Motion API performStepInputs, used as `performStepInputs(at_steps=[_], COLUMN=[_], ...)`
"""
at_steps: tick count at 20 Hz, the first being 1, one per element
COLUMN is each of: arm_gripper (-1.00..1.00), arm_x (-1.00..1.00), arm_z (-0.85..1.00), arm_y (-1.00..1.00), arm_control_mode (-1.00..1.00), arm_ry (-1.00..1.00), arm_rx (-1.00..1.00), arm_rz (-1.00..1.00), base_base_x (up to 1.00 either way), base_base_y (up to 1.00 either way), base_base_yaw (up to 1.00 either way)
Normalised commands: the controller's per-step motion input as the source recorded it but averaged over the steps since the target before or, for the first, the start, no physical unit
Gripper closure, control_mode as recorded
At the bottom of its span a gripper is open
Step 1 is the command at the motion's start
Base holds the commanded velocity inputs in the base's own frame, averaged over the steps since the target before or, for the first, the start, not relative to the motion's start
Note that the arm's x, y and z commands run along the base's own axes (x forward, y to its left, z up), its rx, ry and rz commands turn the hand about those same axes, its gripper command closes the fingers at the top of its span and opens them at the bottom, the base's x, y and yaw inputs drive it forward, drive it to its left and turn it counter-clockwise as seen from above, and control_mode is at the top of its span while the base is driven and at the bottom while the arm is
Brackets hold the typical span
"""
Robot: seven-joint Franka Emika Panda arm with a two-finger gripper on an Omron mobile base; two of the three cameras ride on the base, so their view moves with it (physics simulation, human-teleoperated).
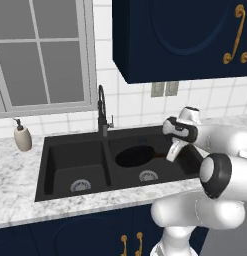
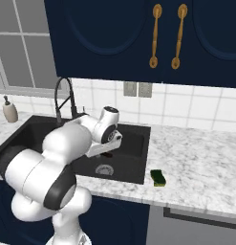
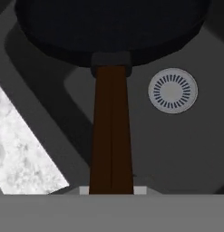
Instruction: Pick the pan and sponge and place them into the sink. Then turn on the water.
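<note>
Nearest to us, in the hand view, the long dark brown handle of the round black frying pan (image 3: 111, 131) runs up from between the fingers, which we see pinching it at its near end; the pan's bowl spreads across the far side of that view. Below it we see the floor of the matte black double-basin sink (image 3: 186, 149) and one round silver drain (image 3: 172, 90) to the right of the handle.

Going left to right in the left base view, we find a beige soap dispenser bottle (image 1: 22, 137) standing on the white marbled desk (image 1: 17, 192) at far left, beneath a grey-framed window (image 1: 42, 55). Next comes the sink (image 1: 70, 160), its left basin holding a drain (image 1: 80, 185). The tall dark gooseneck faucet (image 1: 102, 112) rises behind the centre divider. In the right basin the pan (image 1: 135, 156) hangs tilted above the floor, near the far wall, with the second drain (image 1: 148, 175) just in front of it. The fingers (image 1: 173, 151) reach down over the basin's right part, gripping the pan's handle.

In the right base view, the small rectangular yellow sponge with a dark green side (image 2: 159, 177) lies on the desk (image 2: 205, 167) just right of the sink's near right corner, outside the basin. Dark blue cabinets with gold handles (image 2: 177, 36) hang above.
</note>
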Motion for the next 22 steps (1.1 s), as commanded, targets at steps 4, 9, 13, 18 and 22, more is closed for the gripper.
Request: performStepInputs(at_steps=[4,9,13,18,22], arm_gripper=[1.0,1.0,1.0,1.0,1.0], arm_x=[0.31,0.4,0.61,0.72,0.77], arm_z=[-0.61,-0.35,-0.39,-0.61,-0.56], arm_y=[0.06,-0.16,-0.1,0.0,0.0], arm_control_mode=[-1.0,-1.0,-1.0,-1.0,-1.0], arm_ry=[0.22,0.03,0.0,-0.02,-0.07], arm_rx=[-0.12,-0.01,0.0,-0.01,0.0], arm_rz=[0.0,0.0,0.0,0.0,0.0], base_base_x=[0.0,0.0,0.0,0.0,0.0], base_base_y=[0.0,0.0,0.0,0.0,0.0], base_base_yaw=[0.0,0.0,0.0,0.0,0.0])
